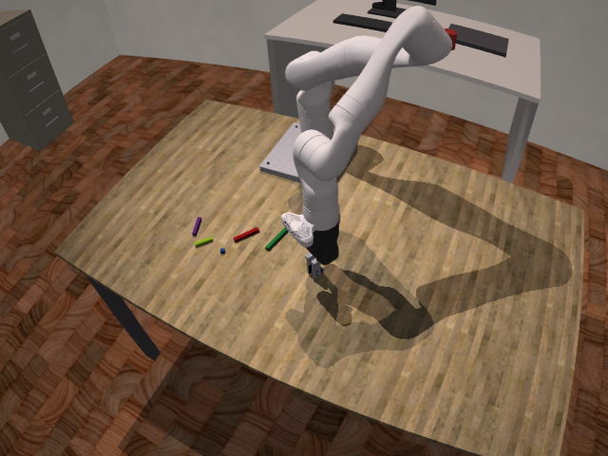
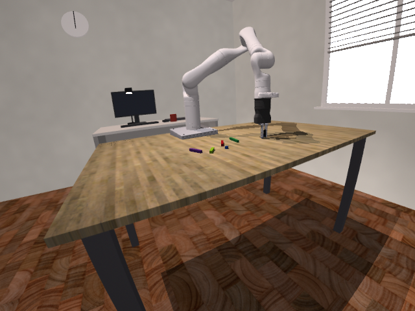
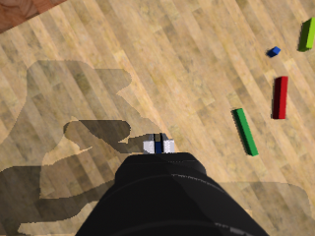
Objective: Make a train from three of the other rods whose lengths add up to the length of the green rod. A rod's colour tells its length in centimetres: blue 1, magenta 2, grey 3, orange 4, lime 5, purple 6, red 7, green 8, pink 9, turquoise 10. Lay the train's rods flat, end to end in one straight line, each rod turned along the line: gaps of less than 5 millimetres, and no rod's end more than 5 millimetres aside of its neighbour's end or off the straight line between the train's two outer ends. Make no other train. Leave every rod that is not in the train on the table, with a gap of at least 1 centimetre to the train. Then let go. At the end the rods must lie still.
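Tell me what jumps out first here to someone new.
The white arm reaching down over the wooden table, its gripper shut on a small blue rod just above the boards. To one side lie scattered rods: green, red, lime, purple, another blue.

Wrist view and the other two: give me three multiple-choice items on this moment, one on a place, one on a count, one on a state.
1. Which rod on the table lies nearest the gripper?
A green rod
B purple rod
C lime rod

2. How many rods lie on the table?
A three
B five
C seven

3. What state is the gripper in?
A wide open
B shut on a blue piece
C shut on the red rod

Key:
1 A, it lies just beside the wrist.
2 B, they are purple, lime, red, green and a small blue rod.
3 B, blue shows between the pads in the wrist view.
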`<move>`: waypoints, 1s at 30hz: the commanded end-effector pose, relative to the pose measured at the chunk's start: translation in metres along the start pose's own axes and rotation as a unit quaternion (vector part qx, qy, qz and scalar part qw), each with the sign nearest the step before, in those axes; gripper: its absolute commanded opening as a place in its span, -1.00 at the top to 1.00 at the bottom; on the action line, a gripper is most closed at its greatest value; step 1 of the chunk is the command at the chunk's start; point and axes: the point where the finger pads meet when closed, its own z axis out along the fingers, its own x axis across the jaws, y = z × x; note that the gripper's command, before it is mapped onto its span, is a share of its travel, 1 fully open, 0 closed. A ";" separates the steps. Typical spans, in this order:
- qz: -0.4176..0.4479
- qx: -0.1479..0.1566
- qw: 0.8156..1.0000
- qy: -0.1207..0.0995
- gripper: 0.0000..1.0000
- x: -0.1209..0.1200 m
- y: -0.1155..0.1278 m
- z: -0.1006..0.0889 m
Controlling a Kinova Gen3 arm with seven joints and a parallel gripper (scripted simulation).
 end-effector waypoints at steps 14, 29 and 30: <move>0.001 0.000 1.000 0.001 0.52 0.001 0.000 0.006; 0.001 0.000 1.000 0.001 0.52 0.001 0.000 0.006; 0.001 0.000 1.000 0.001 0.52 0.001 0.000 0.006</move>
